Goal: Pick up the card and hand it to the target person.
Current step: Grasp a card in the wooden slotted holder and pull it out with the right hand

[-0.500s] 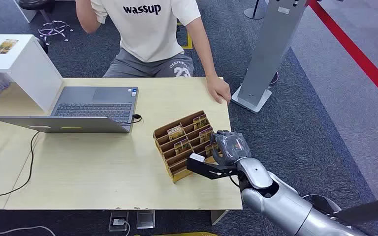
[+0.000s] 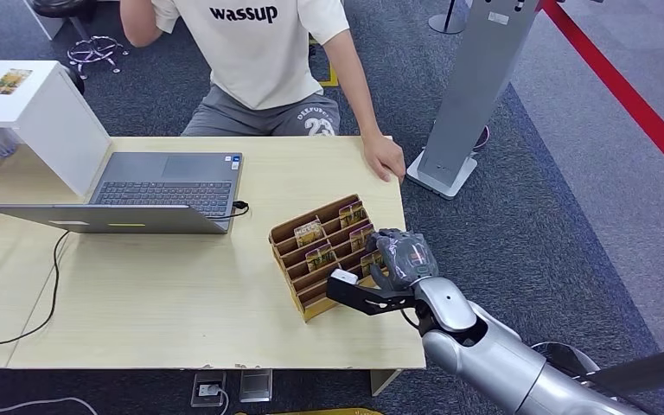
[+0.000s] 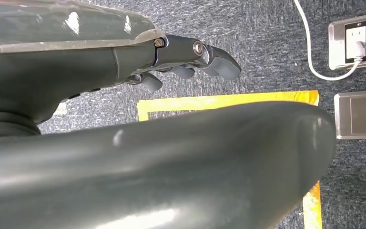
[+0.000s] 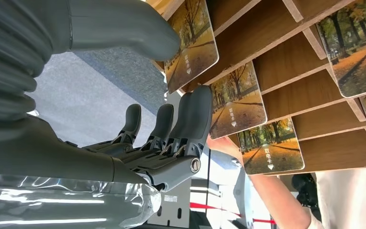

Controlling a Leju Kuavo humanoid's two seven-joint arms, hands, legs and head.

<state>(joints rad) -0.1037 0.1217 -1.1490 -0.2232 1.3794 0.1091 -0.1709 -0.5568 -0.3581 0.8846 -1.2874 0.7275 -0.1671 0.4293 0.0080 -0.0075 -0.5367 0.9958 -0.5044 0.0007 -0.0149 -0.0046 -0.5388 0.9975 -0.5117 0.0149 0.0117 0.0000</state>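
Right wrist view, card (image 4: 190, 45) between thumb and fingers (image 4: 195, 114), not clamped

1. The head view was evenly and brightly lit from overhead, and the pale tabletop (image 2: 181, 294) showed no harsh glare.
2. Shadows there were soft and short; a faint one lay beneath the open laptop (image 2: 130, 203) and another beside the wooden card rack (image 2: 311, 285).
3. The head view was sharp across most of the picture, though straight edges bowed slightly toward the corners.
4. In the left wrist view, a broad dark body part was close and out of focus, with dull white highlights on its surface.
5. In the right wrist view, the clear plastic wrap (image 4: 66, 200) on the arm caught bright streaks of glare, and the cards (image 4: 236, 100) were crisp and well lit.
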